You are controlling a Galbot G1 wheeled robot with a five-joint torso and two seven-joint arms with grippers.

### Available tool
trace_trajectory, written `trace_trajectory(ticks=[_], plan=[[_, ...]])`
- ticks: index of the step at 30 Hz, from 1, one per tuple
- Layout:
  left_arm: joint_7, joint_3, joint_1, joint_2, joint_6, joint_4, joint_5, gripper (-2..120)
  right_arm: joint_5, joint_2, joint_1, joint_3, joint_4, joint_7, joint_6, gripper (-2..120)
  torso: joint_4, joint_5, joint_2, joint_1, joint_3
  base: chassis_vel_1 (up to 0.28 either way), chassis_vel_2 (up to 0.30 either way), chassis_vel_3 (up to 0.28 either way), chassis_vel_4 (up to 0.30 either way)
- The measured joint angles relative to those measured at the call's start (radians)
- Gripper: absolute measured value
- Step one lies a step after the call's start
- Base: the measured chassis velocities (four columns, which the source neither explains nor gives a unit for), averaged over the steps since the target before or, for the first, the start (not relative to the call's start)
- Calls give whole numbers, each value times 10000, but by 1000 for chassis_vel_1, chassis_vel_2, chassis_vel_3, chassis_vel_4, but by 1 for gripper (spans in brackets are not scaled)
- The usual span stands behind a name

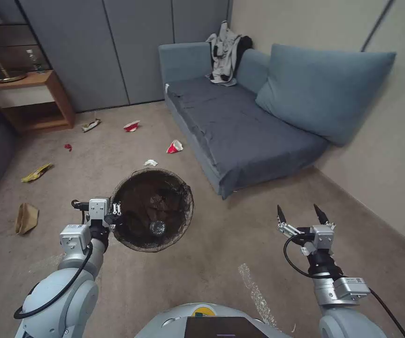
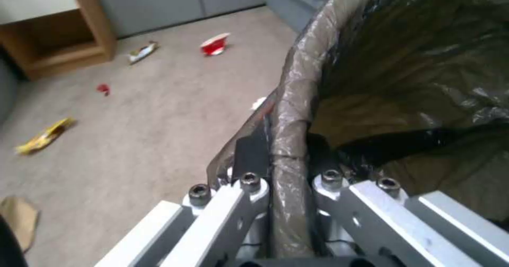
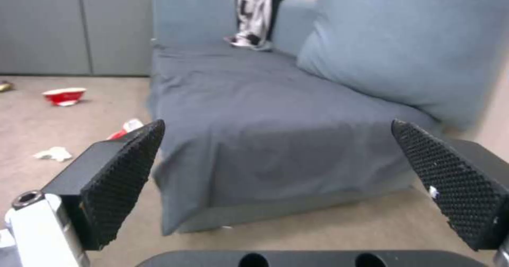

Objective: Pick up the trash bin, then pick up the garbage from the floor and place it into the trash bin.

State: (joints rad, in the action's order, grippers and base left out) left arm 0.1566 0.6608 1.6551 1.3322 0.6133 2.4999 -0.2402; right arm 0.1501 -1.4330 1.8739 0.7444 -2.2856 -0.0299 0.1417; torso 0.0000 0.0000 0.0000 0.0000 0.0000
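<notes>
Bin (image 1: 153,210) hangs by its lined rim, pinched in my left gripper (image 1: 116,212), keeping my right gripper (image 1: 301,213) spread empty for floor litter like the crushed red cup (image 1: 174,147).

Light is dim, flat, indoor, with no hard glare. I see soft shadow under the sofa (image 1: 240,126) edge and dark corners on the far left. The head view bends straight walls at its edges. My left wrist view is blurry, and the bag liner (image 2: 297,100) shows dull sheen. My right wrist view is soft, with the background out of focus.
</notes>
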Motion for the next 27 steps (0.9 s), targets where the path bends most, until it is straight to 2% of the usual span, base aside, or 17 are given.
trace_trajectory(ticks=[27], plan=[[10, -9, 55, 71, 11, 0, 62, 3, 156, 64, -125, 143, 67, 36, -153, 100, 0, 0, 0, 0, 0, 86, 88, 83, 86]])
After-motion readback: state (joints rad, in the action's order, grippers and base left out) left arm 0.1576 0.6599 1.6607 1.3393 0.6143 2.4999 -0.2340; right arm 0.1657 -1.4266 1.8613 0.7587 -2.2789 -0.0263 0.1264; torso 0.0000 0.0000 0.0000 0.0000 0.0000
